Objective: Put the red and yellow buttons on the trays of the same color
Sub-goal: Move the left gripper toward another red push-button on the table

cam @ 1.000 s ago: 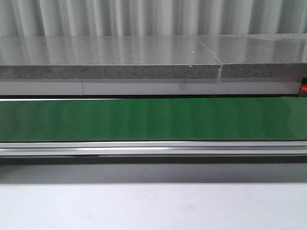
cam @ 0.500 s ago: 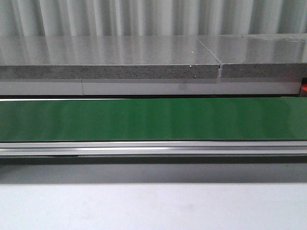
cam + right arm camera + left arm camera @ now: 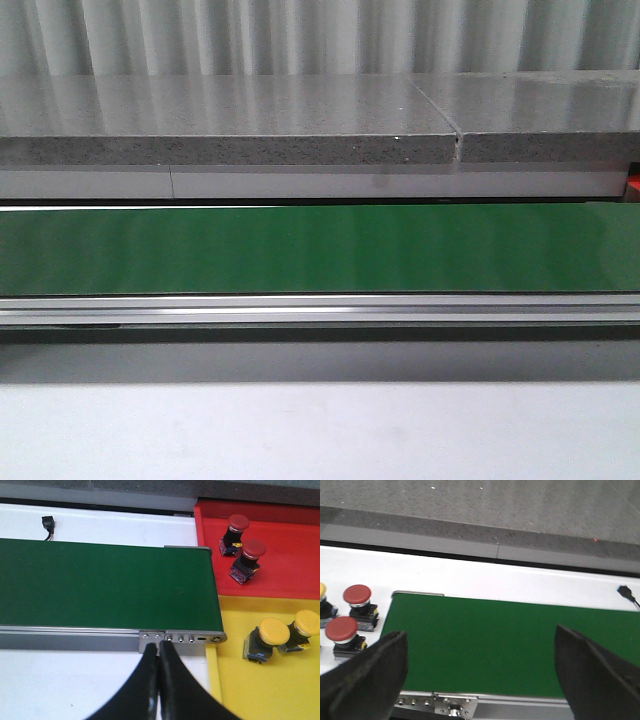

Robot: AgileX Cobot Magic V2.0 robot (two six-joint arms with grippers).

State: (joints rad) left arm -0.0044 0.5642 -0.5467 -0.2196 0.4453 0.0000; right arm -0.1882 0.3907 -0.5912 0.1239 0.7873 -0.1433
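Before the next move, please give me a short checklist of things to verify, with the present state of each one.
1. Left gripper open: ok.
2. Right gripper open: not ok, fingers together.
3. Green belt free of buttons: ok.
4. Buttons waiting beside the belt's end: ok, two red buttons and a yellow cap at the picture's edge.
5. Red tray holds only red buttons: ok.
6. Yellow tray holds only yellow buttons: ok.

Even, bright indoor light. Vertical glare streaks on the grey stone slab (image 3: 230, 120) and faint sheen bands on the green belt (image 3: 320, 250), front view. Left gripper fingers (image 3: 367, 680) blurred, out of focus. Right wrist view sharp, colours saturated; soft shadows.
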